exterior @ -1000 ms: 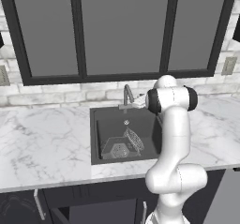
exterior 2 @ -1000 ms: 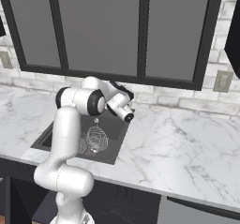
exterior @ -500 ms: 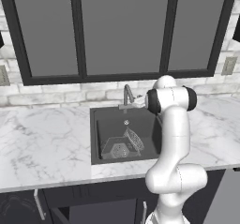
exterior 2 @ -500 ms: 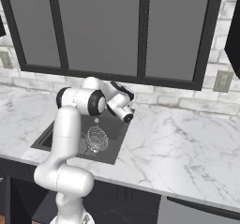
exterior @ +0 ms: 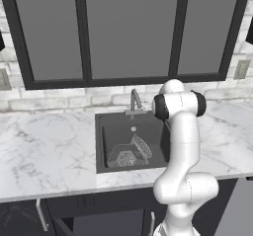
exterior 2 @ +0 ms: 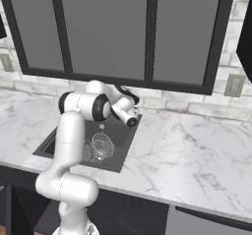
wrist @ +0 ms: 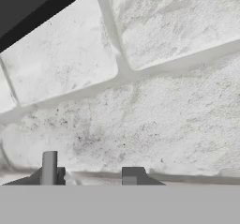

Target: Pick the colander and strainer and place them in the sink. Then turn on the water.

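Note:
The dark sink holds both items. On its floor lies the dark faceted colander, and the round mesh strainer leans on edge just right of it. From the right base view the strainer stands in the basin with the colander partly behind my arm. My gripper hovers over the sink's rear right corner, near the gooseneck faucet. In the hand view the gripper faces the brick wall, its fingertips narrowed but apart, nothing clearly held. No water is in view.
White marble counter stretches left of the sink and wider to the right. A brick backsplash and dark-framed windows rise behind. Wall outlets sit on the backsplash.
The hand has shifted only slightly near the faucet. Colander and strainer lie as before in the sink.

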Robot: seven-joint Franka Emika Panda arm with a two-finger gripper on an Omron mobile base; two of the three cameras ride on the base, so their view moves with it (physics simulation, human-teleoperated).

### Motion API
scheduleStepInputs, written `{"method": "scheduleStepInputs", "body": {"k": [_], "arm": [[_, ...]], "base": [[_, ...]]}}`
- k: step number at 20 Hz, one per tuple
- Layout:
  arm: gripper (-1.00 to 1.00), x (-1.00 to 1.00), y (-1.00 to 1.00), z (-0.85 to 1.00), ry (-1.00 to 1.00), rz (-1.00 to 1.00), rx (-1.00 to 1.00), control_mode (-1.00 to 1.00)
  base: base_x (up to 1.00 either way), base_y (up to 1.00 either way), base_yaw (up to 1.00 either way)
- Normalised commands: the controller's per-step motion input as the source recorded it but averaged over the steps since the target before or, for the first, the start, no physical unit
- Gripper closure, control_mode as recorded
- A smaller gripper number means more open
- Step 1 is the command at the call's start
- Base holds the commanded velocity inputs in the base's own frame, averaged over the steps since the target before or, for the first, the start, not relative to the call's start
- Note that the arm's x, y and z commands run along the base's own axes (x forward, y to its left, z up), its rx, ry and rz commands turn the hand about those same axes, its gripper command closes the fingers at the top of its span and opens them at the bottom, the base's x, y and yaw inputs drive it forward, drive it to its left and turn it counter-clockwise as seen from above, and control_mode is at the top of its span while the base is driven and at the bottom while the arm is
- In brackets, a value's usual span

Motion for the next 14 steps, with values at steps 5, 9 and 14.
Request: {"method": "scheduleStepInputs", "body": {"k": [5,9,14], "arm": [[1.0,0.32,-0.54,-0.19,0.23,-0.13,0.14,-1.0],[1.0,0.23,-0.67,-0.23,0.23,-0.12,0.16,-1.0],[1.0,0.05,-0.92,-0.23,0.16,-0.06,0.2,-1.0]], "base": [[0.0,0.0,0.0],[0.0,0.0,0.0],[0.0,0.0,0.0]]}}
